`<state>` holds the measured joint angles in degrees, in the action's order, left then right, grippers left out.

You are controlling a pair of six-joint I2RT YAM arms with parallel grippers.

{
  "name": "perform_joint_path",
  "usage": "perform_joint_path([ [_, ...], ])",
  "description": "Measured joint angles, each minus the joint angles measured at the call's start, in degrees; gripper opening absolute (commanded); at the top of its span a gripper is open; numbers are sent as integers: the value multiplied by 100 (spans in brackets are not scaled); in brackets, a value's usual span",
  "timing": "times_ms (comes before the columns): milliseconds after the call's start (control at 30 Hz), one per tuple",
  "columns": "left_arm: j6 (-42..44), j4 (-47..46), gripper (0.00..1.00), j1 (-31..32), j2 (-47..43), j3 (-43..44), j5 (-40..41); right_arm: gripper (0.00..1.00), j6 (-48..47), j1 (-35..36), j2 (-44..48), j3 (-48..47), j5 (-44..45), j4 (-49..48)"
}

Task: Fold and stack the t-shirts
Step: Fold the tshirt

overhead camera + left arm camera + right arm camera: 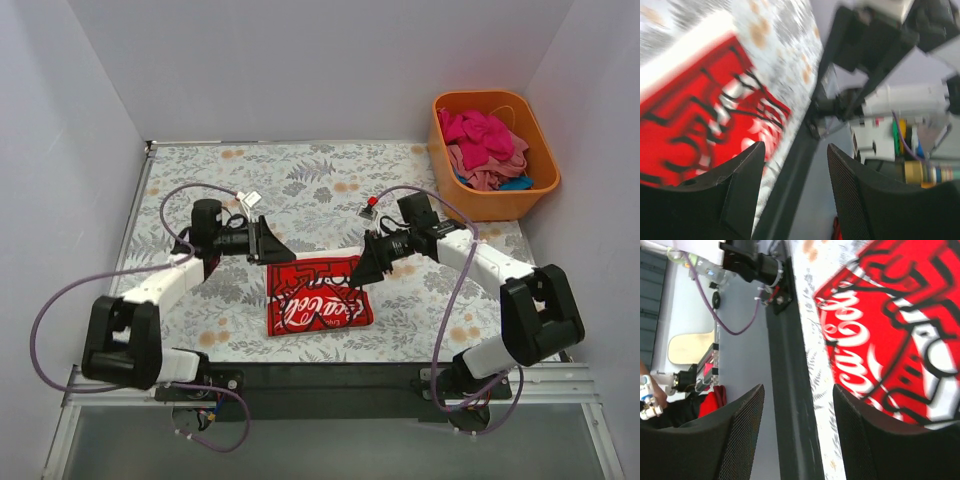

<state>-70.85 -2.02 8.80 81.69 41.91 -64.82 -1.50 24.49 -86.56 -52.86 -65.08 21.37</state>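
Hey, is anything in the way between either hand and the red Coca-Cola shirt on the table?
Nothing visible does. The left hand and the right hand are both open in the air above the far part of the red Coca-Cola shirt.

One red tee (pixel 318 295), one orange tub (pixel 497 208)

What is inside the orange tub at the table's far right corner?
The orange tub holds a crumpled heap: a magenta garment on top, a paler pink garment below, a blue scrap at the near edge. Anything underneath is covered.
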Motion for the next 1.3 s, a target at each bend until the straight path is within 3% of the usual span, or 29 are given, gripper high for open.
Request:
perform_joint_path([
  [100,-614,-376,49,710,-1036,-737,66,61,595,424,240,282,-87,-750],
  [200,-1338,-660,48,1235,-1351,-1580,98,61,1069,863,-177,664,-96,-1305],
  [367,-2175,-940,46,1228,-706,-2594,605,60,1464,997,-1180,1137,-50,-1812],
  [533,-2271,-1012,45,1097,155,-2616,1025,59,1598,643,-1934,1261,-330,-2103],
  [700,-2111,-1126,45,754,861,-2140,907,60,1606,197,-2087,1329,-654,-2074],
  [833,-1961,-844,50,671,730,-1982,695,61,1064,76,-1687,1237,-271,-1235],
  [967,-1567,-96,52,686,-509,-1556,511,69,616,50,-518,881,483,-256],
  [1100,-857,782,55,573,-1698,-223,780,77,280,122,605,-103,1727,146],
  [1133,-684,964,56,538,-1832,57,920,79,210,157,743,-343,2055,146],
  [1167,-507,1193,56,487,-1941,385,1088,89,142,203,813,-551,2398,146],
  [1300,238,2168,59,240,-1945,1373,1917,98,-42,511,597,-1010,3515,205],
])
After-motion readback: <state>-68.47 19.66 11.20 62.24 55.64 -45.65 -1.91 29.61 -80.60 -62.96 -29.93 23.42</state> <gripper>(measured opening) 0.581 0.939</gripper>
